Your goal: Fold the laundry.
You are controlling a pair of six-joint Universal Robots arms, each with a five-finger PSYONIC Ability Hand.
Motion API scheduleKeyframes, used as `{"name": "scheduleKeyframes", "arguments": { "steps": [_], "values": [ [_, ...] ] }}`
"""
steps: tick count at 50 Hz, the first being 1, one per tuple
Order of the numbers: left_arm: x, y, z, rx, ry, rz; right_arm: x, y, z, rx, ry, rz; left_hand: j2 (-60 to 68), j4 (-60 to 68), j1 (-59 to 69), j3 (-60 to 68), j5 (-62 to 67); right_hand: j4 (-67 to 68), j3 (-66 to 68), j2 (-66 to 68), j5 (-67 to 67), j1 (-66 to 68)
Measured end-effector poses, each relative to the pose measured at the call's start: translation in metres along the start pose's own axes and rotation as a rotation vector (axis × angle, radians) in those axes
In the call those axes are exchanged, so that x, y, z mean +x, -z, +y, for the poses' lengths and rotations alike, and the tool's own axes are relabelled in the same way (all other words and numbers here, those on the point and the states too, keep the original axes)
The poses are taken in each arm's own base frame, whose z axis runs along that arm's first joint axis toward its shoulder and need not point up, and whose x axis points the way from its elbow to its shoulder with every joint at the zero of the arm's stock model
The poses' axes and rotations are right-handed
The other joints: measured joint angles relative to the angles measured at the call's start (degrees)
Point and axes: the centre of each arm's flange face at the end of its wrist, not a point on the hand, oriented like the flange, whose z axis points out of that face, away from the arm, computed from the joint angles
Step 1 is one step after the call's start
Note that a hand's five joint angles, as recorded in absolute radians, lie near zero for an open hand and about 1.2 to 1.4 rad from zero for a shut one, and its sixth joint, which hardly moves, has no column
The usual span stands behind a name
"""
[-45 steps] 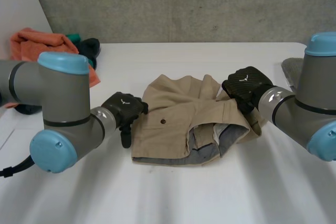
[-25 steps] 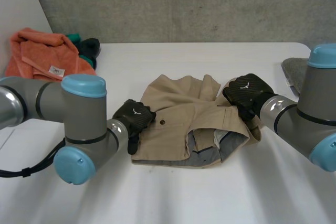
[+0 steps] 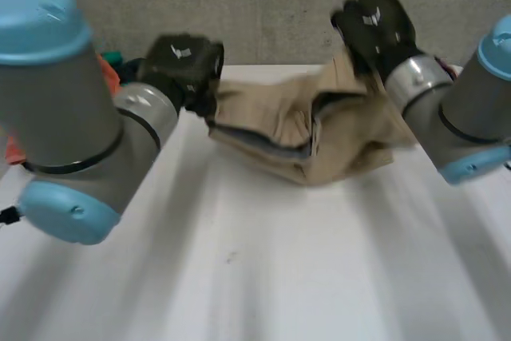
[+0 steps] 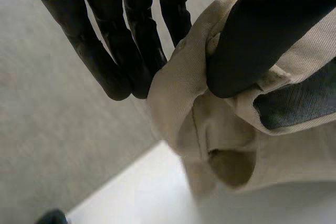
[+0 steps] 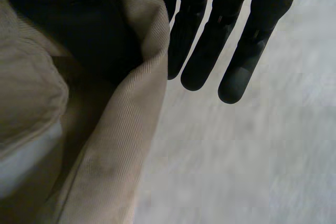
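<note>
The white bench [image 3: 263, 269] fills the lower half of the head view, bare in front. Above it, the left arm [image 3: 72, 125] comes in large from the left of the frame and the right arm [image 3: 463, 117] from the right. Between them the khaki garment [image 3: 303, 129] hangs in mid-frame, held up by both hands, its lowest fold sagging close to the bench; whether it touches there is hard to say. The left hand [image 3: 182, 60] grips the garment's left edge. In the left wrist view the thumb presses a thick folded rim of the cloth [image 4: 210, 129] against the straight fingers [image 4: 126, 45], so the edge is pinched between them. The right hand [image 3: 374, 25] is raised higher, in the upper right of the frame, at the garment's right edge. In the right wrist view its fingers [image 5: 207, 45] are straight with a fold of cloth [image 5: 105, 156] against them, probably pinched by the thumb behind it. Farther back an orange cloth [image 3: 109, 81] peeks out past the left arm, before the grey wall [image 3: 263, 5].
</note>
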Motion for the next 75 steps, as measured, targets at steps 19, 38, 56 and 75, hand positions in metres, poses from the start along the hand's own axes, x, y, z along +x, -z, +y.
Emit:
{"name": "scheduleKeyframes", "arguments": {
  "steps": [19, 38, 56, 75],
  "values": [
    [0.142, 0.064, 0.036, 0.051, 0.002, 0.284, -0.027, -0.02, 0.065, 0.258, -0.275, -0.184, -23.57, -24.48, -18.9, -22.9, -21.0, -33.75, -33.41, -33.98, -31.11, -28.98],
    [0.077, 0.075, -0.008, -0.046, 0.016, 0.195, 0.03, 0.046, 0.037, -0.428, -0.242, -0.018, -52.77, -54.0, -45.49, -52.01, -50.51, -56.74, -56.23, -55.77, -53.72, -51.4],
    [-0.024, 0.019, 0.11, -0.394, -0.144, 0.161, 0.108, 0.109, -0.003, -0.698, -0.008, 0.178, -52.57, -53.72, -45.29, -51.87, -50.16, -56.74, -56.23, -55.77, -53.73, -51.4],
    [0.02, -0.006, 0.162, -0.407, -0.201, 0.239, -0.011, 0.183, 0.026, -0.969, -0.181, -0.386, -27.73, -29.06, -19.38, -27.64, -25.48, -56.61, -56.12, -55.68, -53.67, -51.4]
  ]
}}
